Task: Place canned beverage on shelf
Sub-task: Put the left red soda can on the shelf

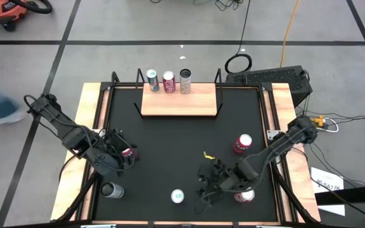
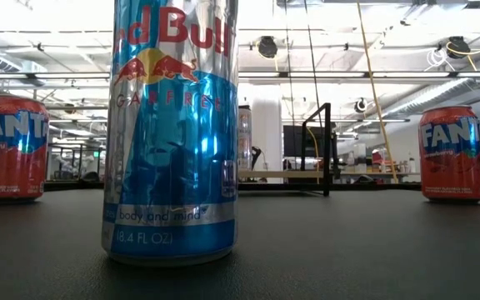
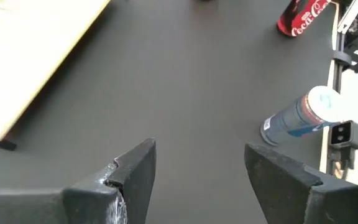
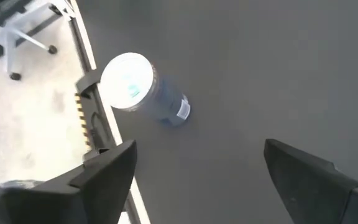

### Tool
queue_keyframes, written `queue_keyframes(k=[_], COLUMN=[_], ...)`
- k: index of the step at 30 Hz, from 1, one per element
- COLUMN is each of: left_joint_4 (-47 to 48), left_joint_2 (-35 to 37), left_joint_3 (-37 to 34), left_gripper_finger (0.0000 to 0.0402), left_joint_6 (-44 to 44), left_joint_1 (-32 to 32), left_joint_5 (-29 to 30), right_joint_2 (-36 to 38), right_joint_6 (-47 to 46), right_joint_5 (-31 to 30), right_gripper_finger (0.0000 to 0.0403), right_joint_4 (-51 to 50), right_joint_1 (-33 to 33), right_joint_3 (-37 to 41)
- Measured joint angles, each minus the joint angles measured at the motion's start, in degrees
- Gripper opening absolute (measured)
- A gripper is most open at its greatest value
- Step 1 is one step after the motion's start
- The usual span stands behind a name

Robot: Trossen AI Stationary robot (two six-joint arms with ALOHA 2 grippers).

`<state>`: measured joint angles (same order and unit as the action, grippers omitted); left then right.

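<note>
We see the shelf point(image 1: 180, 104) at the table's point(image 1: 170, 136) far edge, with three upright cans point(image 1: 168, 82) in a row along its back and its front half bare. The blue can point(image 1: 177, 196) stands upright near the front edge, long axis vertical, with open black surface around it. The right gripper point(image 1: 209, 188), fingers spread and empty, hovers just beside it. The left gripper point(image 1: 120, 158), also spread and empty, hangs near the left edge.

**Shelf and canned beverages: positions**

Shelf point(image 1: 180, 103): light-wood board with black wire end brackets, set at the table's far edge. Three cans point(image 1: 168, 82) are stood upright along its back. Loose upright cans: Red Bull point(image 1: 177, 196), near edge; two red Fanta cans point(image 1: 242, 144) point(image 1: 129, 152).
</note>
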<state>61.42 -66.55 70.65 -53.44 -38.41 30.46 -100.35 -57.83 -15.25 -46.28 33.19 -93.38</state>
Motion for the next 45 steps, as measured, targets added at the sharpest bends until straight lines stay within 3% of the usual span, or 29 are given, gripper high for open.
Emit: queue_keyframes(k=[8,15,18,24,29,37,45], left_joint_4=[11.3,11.9,11.8,11.0,11.0,11.7,9.9], left_joint_2=[0.0,0.1,0.0,-0.5,-2.8,-7.6,-7.8], left_joint_3=[0.0,0.0,0.0,0.0,0.0,0.0,0.0], left_gripper_finger=[0.0241,0.0241,0.0241,0.0242,0.0256,0.0324,0.0375], left_joint_6=[-15.7,-22.8,-28.0,-39.3,-45.0,-44.6,-43.2], left_joint_1=[-3.8,-9.8,-13.5,-19.5,-21.4,-21.5,-21.5], left_joint_5=[-3.7,-18.9,-22.2,-22.6,-19.4,-20.0,-22.5], right_joint_2=[-3.9,-2.4,-1.8,-1.7,-1.7,-1.7,-1.7], right_joint_6=[2.3,3.2,3.6,4.6,5.6,6.0,5.7], right_joint_5=[-2.1,-4.6,-6.2,-8.6,-9.0,-9.0,-8.7], right_gripper_finger=[0.0341,0.0341,0.0341,0.0341,0.0341,0.0341,0.0341], right_joint_4=[4.3,3.9,3.3,2.8,2.7,2.8,2.8], right_joint_1=[-0.5,-0.5,-0.5,-0.5,-0.8,-0.9,-0.9], right_joint_3=[0.0,0.0,0.0,0.0,0.0,0.0,0.0])
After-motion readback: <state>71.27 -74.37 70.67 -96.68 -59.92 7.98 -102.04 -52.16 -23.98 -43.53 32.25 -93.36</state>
